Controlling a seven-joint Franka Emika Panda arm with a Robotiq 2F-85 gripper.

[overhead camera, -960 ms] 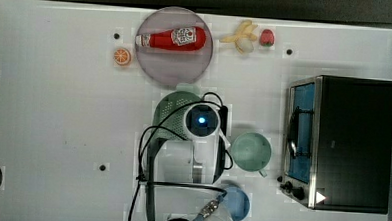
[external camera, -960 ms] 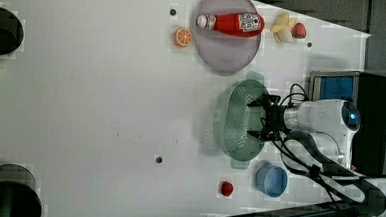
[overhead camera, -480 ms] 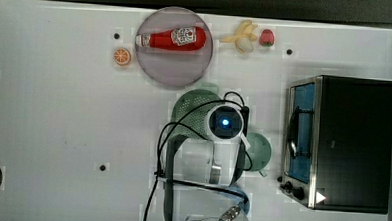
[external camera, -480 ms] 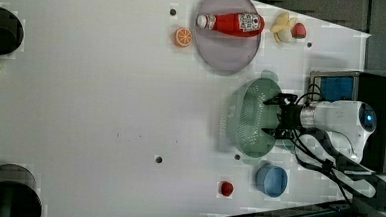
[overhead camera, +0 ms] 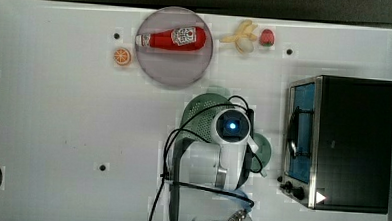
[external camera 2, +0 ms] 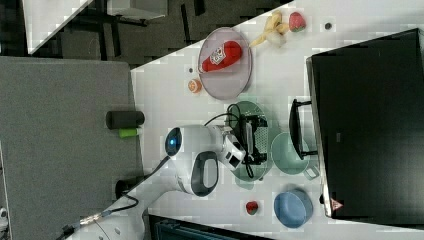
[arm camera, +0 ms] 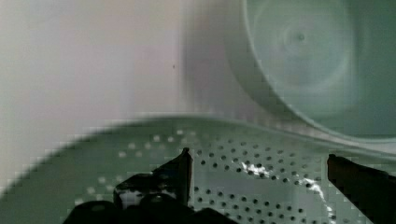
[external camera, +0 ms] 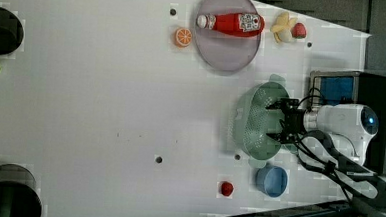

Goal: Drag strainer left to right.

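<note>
The white Panda arm (external camera: 343,124) reaches in from the left view's right edge, black cables looped along it (1 blue light glows on its wrist). Its black gripper (external camera: 279,121) hangs low, jaws spread wide with 2 dark fingers (arm camera: 180,175) apart.

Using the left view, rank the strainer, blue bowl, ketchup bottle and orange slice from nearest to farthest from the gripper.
1. Strainer: directly under the open gripper, which sits inside it.
2. Blue bowl: below the gripper in the left view, by the table's edge.
3. Ketchup bottle: above, lying on the round plate.
4. Orange slice: up and to the left view's left, beside the plate.
</note>
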